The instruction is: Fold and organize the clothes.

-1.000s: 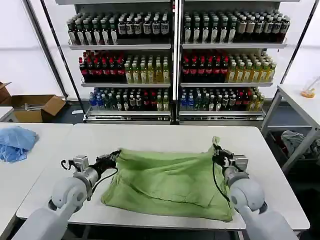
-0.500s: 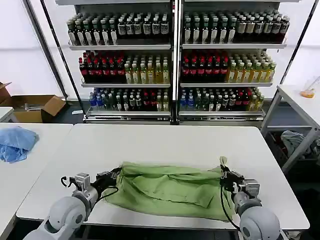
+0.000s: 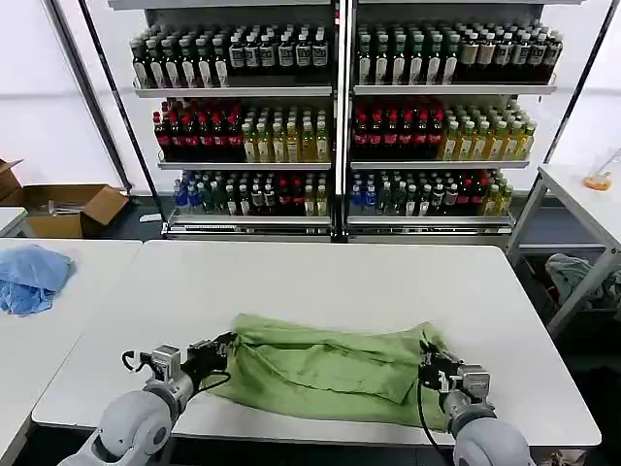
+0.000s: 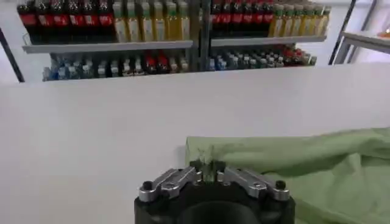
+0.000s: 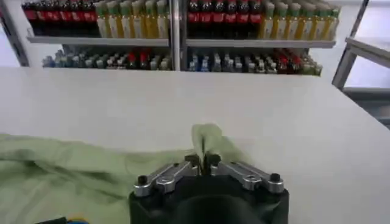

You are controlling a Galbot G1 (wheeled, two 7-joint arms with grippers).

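Observation:
The clothes are one light green shirt [image 3: 330, 367], lying folded over in a long band near the front edge of the white table [image 3: 320, 272]. My left gripper [image 3: 221, 351] is shut on the shirt's left corner [image 4: 204, 152]. My right gripper [image 3: 427, 361] is shut on the right corner, where a small tuft of green fabric [image 5: 204, 137] stands up between the fingers. In the left wrist view my left gripper [image 4: 206, 167] pinches the cloth edge. In the right wrist view my right gripper [image 5: 203, 161] does the same. The collar, buttons and print are hidden.
A light blue cloth [image 3: 29, 277] lies on the neighbouring table at the left. Shelves of bottles [image 3: 340, 116] stand behind the table. A cardboard box [image 3: 68, 209] sits on the floor at the far left. The table's far half is bare white surface.
Both grippers have pulled the shirt's far edge toward the table's front edge, folding it over itself. The shirt now lies as a narrower band, lower and flatter than before.

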